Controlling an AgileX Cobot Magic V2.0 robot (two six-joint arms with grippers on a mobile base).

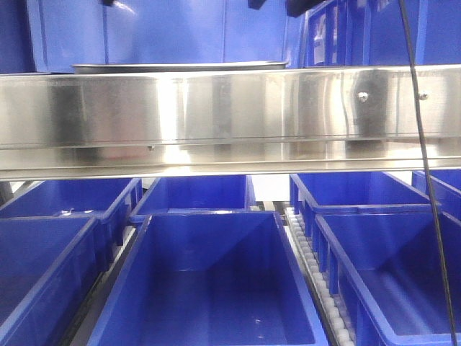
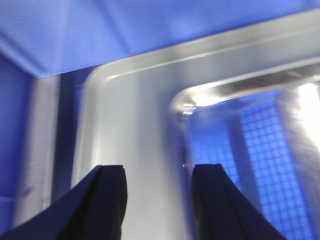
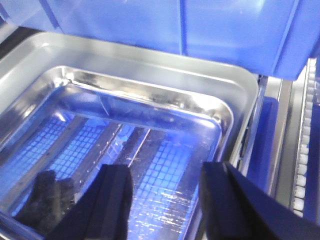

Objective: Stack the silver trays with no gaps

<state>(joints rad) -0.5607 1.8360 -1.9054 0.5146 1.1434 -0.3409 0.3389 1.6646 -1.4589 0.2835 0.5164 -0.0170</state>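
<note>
Left end effector [image 2: 159,172]: fingers spread, empty, above a rounded rim corner of the silver tray [image 2: 135,125].
Right end effector [image 3: 167,175]: fingers apart, holding nothing, over the tray's right part; its right rim is just beyond the right finger.
Edges: a blue wall [image 3: 235,30] overhangs the far rim, and a roller track [image 3: 304,150] runs on the right.
Front view only: blue bins [image 1: 216,288] near, and the shelf rail [image 1: 230,115] hides all but the tray's rim.

Bright, bluish light all over, hot glare streaks on the steel rail [image 1: 173,108] and the silver tray [image 3: 150,67], left wrist view's pretty blurry
</note>
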